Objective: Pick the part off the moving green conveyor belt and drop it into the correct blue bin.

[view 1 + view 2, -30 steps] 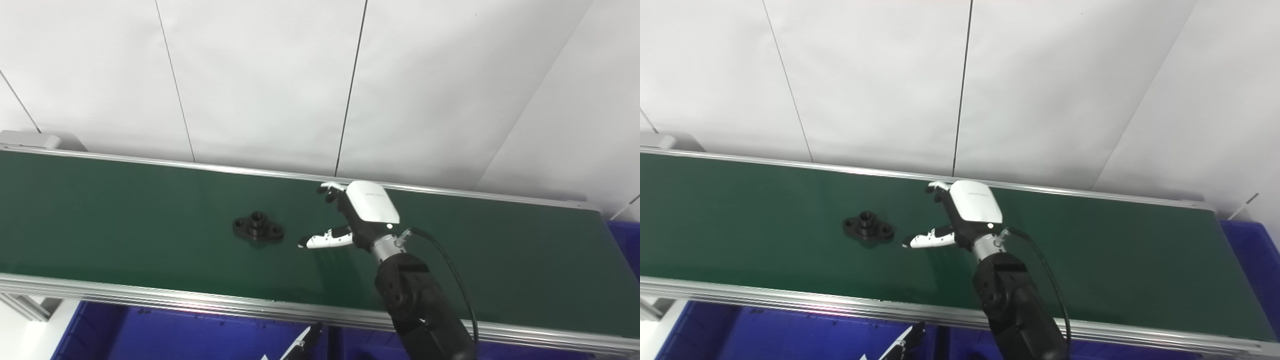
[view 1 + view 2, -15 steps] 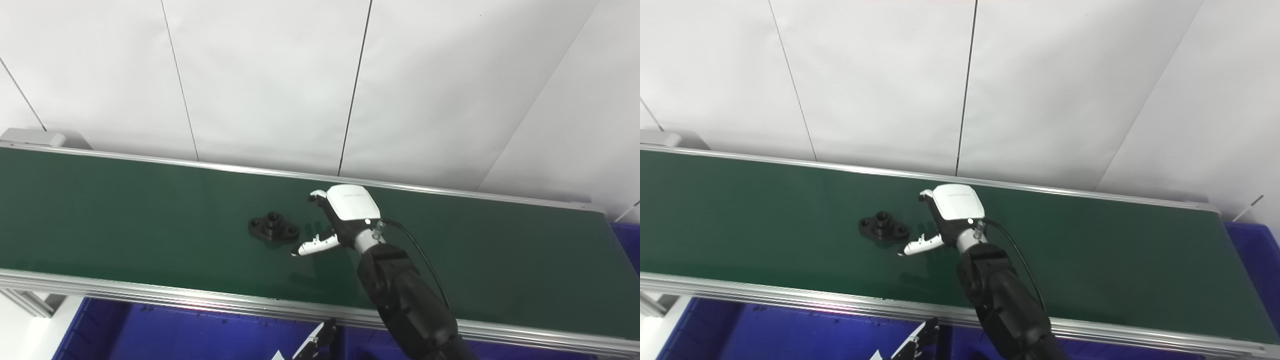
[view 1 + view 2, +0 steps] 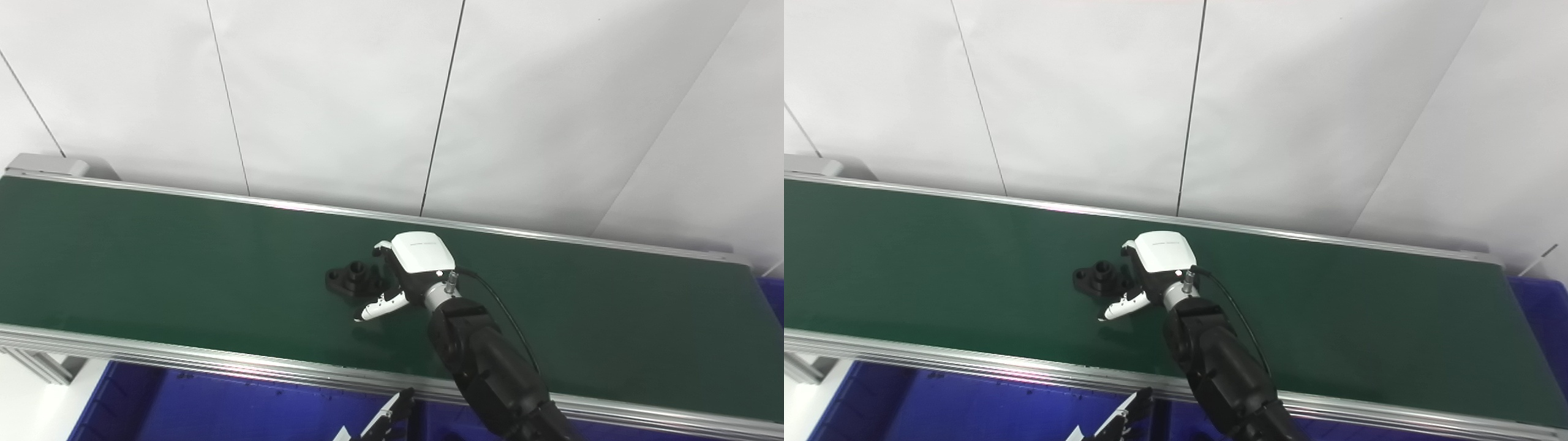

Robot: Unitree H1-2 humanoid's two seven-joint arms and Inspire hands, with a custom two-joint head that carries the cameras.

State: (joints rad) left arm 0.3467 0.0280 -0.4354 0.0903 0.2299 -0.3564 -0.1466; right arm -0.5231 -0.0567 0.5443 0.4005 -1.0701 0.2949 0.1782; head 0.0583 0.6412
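Note:
A black flanged part (image 3: 350, 278) with a raised hub lies on the green conveyor belt (image 3: 153, 263), near the middle. My right hand (image 3: 411, 269) rests low over the belt just right of the part. It is open, with fingers (image 3: 383, 248) curled over the part's right end and the white thumb (image 3: 381, 305) spread out in front of the part. The part's right lobe is hidden behind the fingers. The part also shows in the right eye view (image 3: 1095, 278). Only a tip of my left hand (image 3: 383, 422) shows at the bottom edge, below the belt.
Blue bins sit below the belt's near rail (image 3: 202, 407) and at the belt's right end (image 3: 773, 300). A silver rail (image 3: 184, 358) edges the belt's near side. A white panelled wall stands behind the belt.
The part has ridden right along the belt to my right hand. The hand has moved left and down, and its fingers now reach over the part's right end. The view has shifted a little.

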